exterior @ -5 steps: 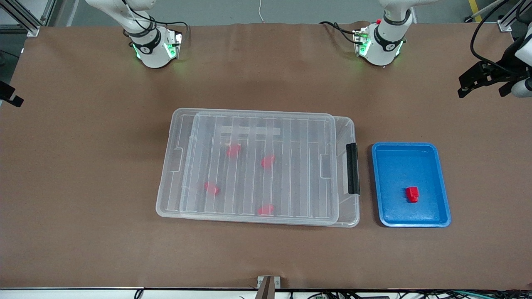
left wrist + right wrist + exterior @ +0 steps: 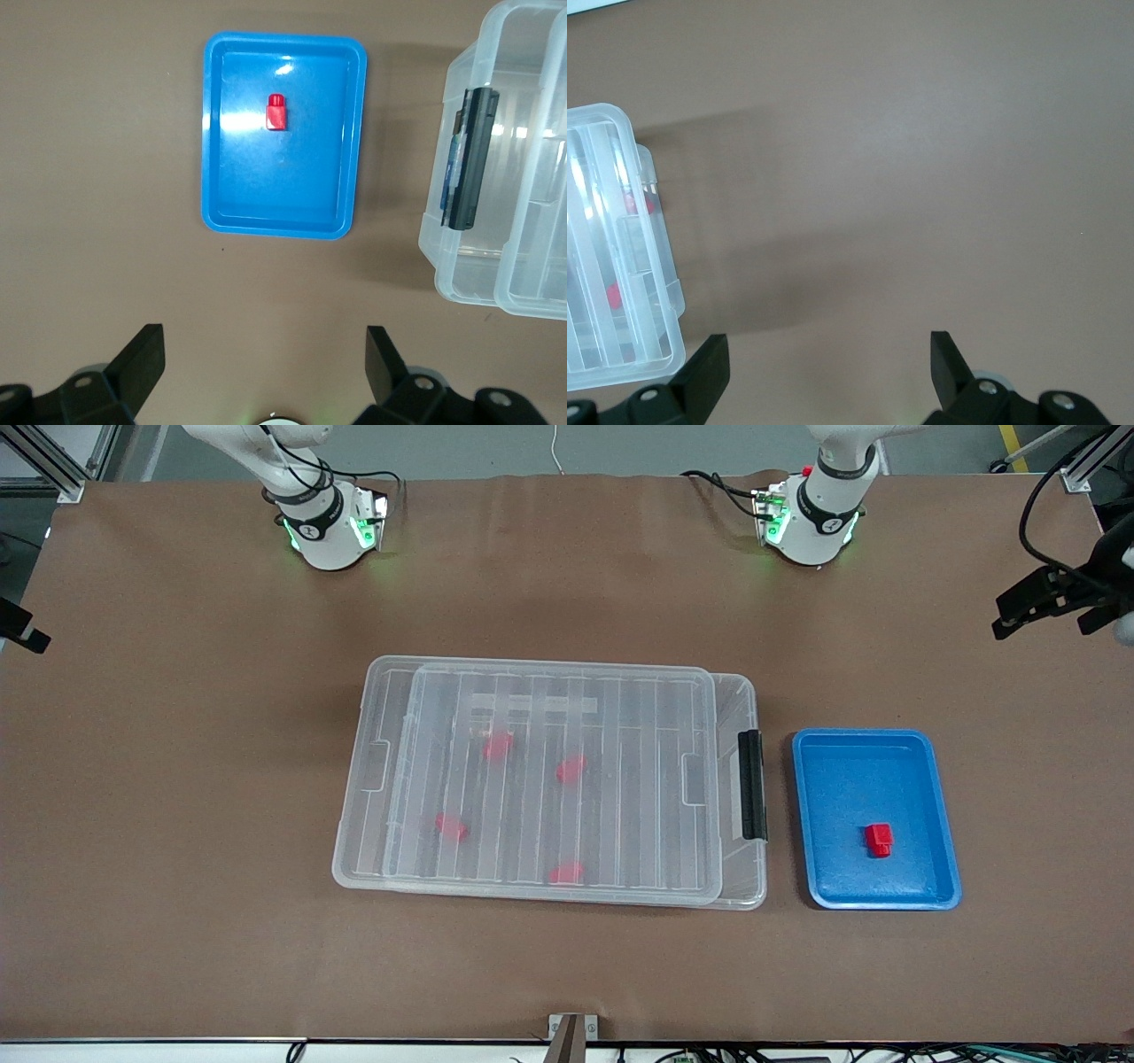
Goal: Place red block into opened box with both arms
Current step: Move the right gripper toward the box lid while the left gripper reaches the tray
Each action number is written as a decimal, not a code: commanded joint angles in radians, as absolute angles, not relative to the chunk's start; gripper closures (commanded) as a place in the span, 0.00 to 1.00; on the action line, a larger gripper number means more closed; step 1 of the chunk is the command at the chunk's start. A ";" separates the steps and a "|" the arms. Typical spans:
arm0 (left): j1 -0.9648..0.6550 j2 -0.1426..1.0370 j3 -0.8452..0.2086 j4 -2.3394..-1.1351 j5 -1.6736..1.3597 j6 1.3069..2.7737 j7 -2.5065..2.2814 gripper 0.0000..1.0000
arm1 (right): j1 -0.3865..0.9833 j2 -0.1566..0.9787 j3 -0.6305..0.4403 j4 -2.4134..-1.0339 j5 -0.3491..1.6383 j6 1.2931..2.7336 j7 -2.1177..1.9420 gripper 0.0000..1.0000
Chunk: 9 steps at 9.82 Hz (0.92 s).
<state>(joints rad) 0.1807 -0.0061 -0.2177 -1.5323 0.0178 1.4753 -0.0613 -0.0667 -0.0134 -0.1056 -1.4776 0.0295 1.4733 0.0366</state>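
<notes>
The red block lies in a blue tray toward the left arm's end of the table. Beside the tray stands the clear box, with its ribbed lid lying on top, slightly offset. A black latch faces the tray. My left gripper hangs open and empty over bare table at the left arm's end. My right gripper is open and empty over bare table at the right arm's end, showing only a black tip at the front view's edge.
Several other small red blocks lie inside the box under the lid. Brown table surface surrounds the box and the tray. The arms' bases stand along the table's edge farthest from the front camera.
My left gripper has drifted a little outward toward the left arm's end of the table. The box, tray and red block have not moved.
</notes>
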 commanded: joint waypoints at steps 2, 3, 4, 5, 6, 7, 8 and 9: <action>0.215 0.199 -0.224 -1.537 0.040 1.534 -0.055 0.00 | -0.022 0.031 -0.092 -1.471 0.046 1.468 0.025 0.00; 0.218 0.257 -0.224 -1.537 0.040 1.560 -0.057 0.00 | 0.044 0.053 -0.092 -1.480 0.043 1.480 0.040 0.00; 0.219 0.317 -0.222 -1.539 0.052 1.607 -0.066 0.00 | 0.098 0.101 -0.092 -1.482 0.044 1.532 0.044 0.00; 0.222 0.365 -0.222 -1.540 0.061 1.647 -0.078 0.00 | 0.144 0.162 -0.092 -1.486 0.046 1.598 0.058 0.00; 0.224 0.417 -0.222 -1.539 0.066 1.688 -0.080 0.00 | 0.202 0.225 -0.092 -1.499 0.046 1.668 0.092 0.00; 0.224 0.467 -0.222 -1.537 0.066 1.725 -0.089 0.00 | 0.268 0.282 -0.092 -1.531 0.046 1.771 0.151 0.00; 0.225 0.518 -0.222 -1.536 0.066 1.758 -0.095 0.00 | 0.308 0.305 -0.092 -1.599 0.046 1.869 0.210 0.00; 0.230 0.556 -0.222 -1.536 0.066 1.793 -0.097 0.00 | 0.322 0.305 -0.092 -1.708 0.046 1.963 0.210 0.00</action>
